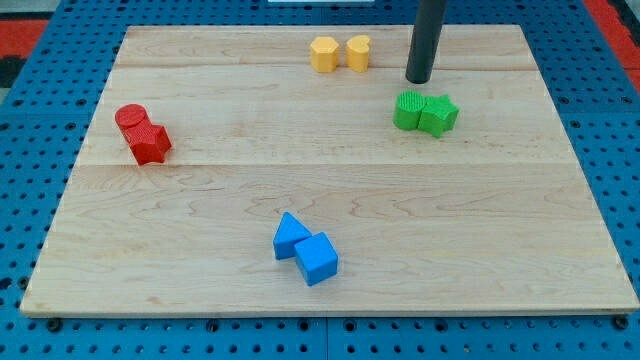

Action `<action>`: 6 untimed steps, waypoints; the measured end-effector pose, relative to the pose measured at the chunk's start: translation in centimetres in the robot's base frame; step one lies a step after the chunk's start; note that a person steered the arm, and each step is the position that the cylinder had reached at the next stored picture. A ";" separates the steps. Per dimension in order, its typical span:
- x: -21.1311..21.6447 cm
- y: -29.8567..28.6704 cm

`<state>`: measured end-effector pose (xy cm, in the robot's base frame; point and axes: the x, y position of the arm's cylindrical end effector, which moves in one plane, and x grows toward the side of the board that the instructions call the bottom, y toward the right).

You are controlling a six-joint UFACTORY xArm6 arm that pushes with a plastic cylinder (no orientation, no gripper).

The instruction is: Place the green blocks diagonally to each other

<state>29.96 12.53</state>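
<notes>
Both green blocks sit at the view's upper right of the wooden surface (200, 190), touching side by side: a ribbed green round block (408, 110) and a green star-like block (439, 115) to its right. They appear small, rigid and light, and should slide readily; a push is best applied low on a flat flank, since off-centre contact will likely spin them. The rod carries no jaws, so no jaw state applies. The tip (418, 80) stands just behind the round block, apparently apart.

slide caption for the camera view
My tip sits just behind two touching green blocks on the wooden board.
</notes>
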 end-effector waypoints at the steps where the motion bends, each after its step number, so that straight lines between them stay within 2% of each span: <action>1: 2.7 0.0; 2: 7.1 0.2; 4: 12.1 0.4; 6: 11.4 0.4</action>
<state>41.38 12.98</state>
